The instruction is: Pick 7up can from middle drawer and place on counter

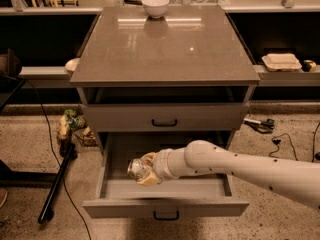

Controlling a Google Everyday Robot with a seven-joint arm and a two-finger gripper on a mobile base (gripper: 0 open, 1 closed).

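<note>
White arm (240,166) reaches into the middle drawer (200,190)
End effector (144,171) grips the 7up can (133,167) over the drawer's left half, forearm stretched in from the right.

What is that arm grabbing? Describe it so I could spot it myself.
Find the big glossy counter, then look down to the open middle drawer beneath it. There the gripper at the tip of the white arm is closed on the 7up can. It is small and silvery with green print, unlike the white bowl up on the counter.
</note>
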